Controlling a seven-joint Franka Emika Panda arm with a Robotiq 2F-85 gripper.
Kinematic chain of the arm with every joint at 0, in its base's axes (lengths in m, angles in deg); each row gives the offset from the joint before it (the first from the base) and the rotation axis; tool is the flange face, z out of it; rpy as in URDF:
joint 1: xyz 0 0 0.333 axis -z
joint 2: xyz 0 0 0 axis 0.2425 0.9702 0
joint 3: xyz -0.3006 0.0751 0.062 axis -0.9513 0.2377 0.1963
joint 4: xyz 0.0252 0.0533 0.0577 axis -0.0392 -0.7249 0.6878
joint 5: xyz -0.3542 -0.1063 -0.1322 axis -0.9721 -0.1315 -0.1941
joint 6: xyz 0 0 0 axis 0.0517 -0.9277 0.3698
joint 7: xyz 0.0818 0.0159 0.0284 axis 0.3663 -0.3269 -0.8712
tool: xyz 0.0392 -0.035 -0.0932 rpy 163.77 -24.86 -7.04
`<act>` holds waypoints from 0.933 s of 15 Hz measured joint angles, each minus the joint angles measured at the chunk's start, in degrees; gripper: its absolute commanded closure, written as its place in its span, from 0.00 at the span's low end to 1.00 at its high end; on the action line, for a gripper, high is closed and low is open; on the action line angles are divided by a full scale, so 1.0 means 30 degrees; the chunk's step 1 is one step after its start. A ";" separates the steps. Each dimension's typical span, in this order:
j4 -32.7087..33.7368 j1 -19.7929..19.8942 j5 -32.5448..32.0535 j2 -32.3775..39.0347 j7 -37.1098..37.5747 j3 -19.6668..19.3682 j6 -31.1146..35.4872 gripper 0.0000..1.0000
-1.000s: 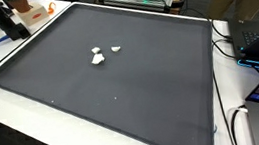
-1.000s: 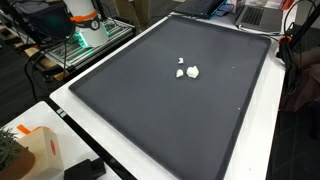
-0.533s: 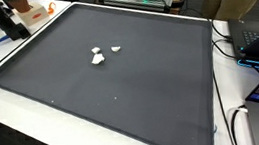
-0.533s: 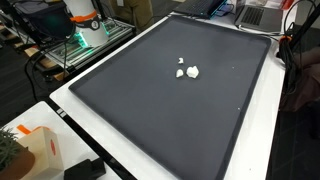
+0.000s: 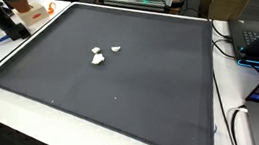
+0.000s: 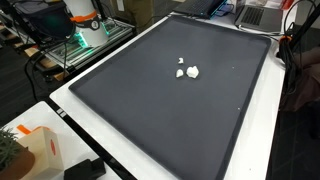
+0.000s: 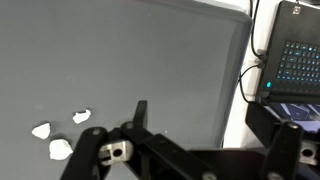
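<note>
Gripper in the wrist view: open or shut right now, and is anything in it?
Gripper: open, holding nothing; the white scraps lie on the dark mat, apart from it.

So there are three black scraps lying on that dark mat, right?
Not quite. The scraps are white, not black. The wrist view shows three of them lying on the dark mat.
</note>
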 measured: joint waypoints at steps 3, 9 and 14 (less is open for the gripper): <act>0.0303 0.0000 0.0255 0.0187 0.0464 -0.0037 -0.0581 0.11; 0.1365 0.0000 0.0739 0.0868 0.2476 -0.0015 -0.1038 0.67; 0.1797 0.0001 0.0806 0.1205 0.3261 -0.0003 -0.1052 1.00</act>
